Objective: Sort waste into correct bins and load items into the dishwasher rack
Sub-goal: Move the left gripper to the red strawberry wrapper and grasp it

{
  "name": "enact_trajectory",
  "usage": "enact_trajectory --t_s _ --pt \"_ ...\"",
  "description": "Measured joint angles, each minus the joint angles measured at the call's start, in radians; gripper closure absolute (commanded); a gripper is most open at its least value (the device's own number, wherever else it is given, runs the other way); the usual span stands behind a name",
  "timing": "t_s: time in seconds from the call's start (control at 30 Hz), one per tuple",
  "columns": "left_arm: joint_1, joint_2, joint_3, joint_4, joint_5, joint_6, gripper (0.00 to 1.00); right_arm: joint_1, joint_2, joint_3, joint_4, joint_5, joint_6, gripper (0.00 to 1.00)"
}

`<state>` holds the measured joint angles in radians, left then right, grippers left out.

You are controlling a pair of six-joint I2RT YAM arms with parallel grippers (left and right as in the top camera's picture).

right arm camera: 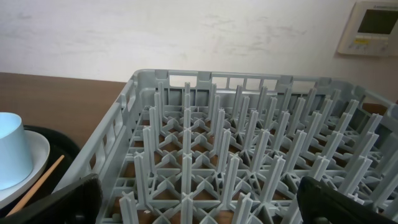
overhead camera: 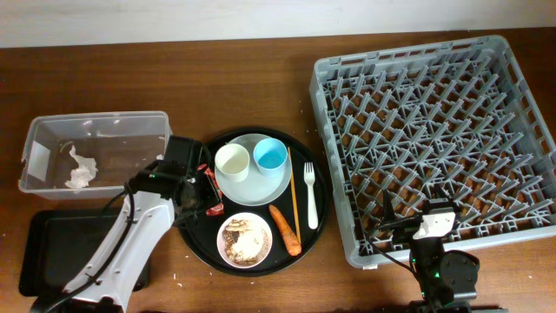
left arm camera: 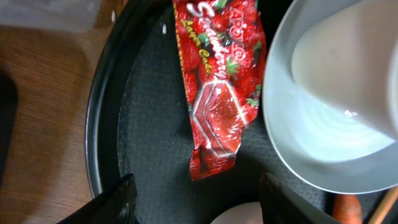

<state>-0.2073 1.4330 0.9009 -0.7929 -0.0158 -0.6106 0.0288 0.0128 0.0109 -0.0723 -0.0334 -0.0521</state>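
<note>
The red wrapper (overhead camera: 211, 196) (left arm camera: 217, 81) lies on the left side of the round black tray (overhead camera: 314, 228), beside the pale plate (overhead camera: 280, 186). My left gripper (overhead camera: 198, 186) (left arm camera: 199, 196) hovers just over it, jaws open; the wrapper's lower end lies just ahead of the fingertips and nothing sits between them. The plate carries a white cup (overhead camera: 233, 161) and a light blue cup (overhead camera: 270, 156). A fork (overhead camera: 310, 193), a wooden stick (overhead camera: 294, 202), a carrot (overhead camera: 285, 229) and a bowl (overhead camera: 244, 240) with food scraps are on the tray. My right gripper (overhead camera: 432, 222) (right arm camera: 199, 205) stands open at the near edge of the dishwasher rack (overhead camera: 434, 130) (right arm camera: 249, 155).
A clear tub (overhead camera: 35, 139) at the left holds a crumpled white tissue (overhead camera: 81, 174). In front of it lies a flat black tray (overhead camera: 52, 252), partly under my left arm. The rack fills the table's right side.
</note>
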Motion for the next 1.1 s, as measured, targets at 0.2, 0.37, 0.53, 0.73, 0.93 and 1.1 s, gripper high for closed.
enact_trajectory --t_s 0.2,0.37,0.53,0.73,0.93,1.1 --pt "0.000 0.000 -0.082 0.128 0.000 -0.023 0.41 0.000 0.000 0.000 0.000 0.000 -0.001 0.01" --pt "0.000 0.021 -0.093 0.152 -0.005 -0.023 0.45 0.000 0.000 0.000 0.000 0.000 0.000 0.02" --pt "-0.037 0.031 -0.097 0.193 -0.027 -0.027 0.48 0.000 0.000 0.000 0.000 0.000 0.000 0.02" --pt "-0.102 0.031 -0.097 0.196 -0.126 -0.027 0.48 0.000 0.000 0.000 0.000 0.000 -0.001 0.01" --pt "-0.103 0.032 -0.105 0.211 -0.168 -0.027 0.48 0.000 0.000 0.000 0.000 0.000 0.000 0.01" --pt "-0.103 0.093 -0.105 0.245 -0.176 -0.027 0.48 0.000 0.000 0.000 0.000 0.000 0.000 0.01"
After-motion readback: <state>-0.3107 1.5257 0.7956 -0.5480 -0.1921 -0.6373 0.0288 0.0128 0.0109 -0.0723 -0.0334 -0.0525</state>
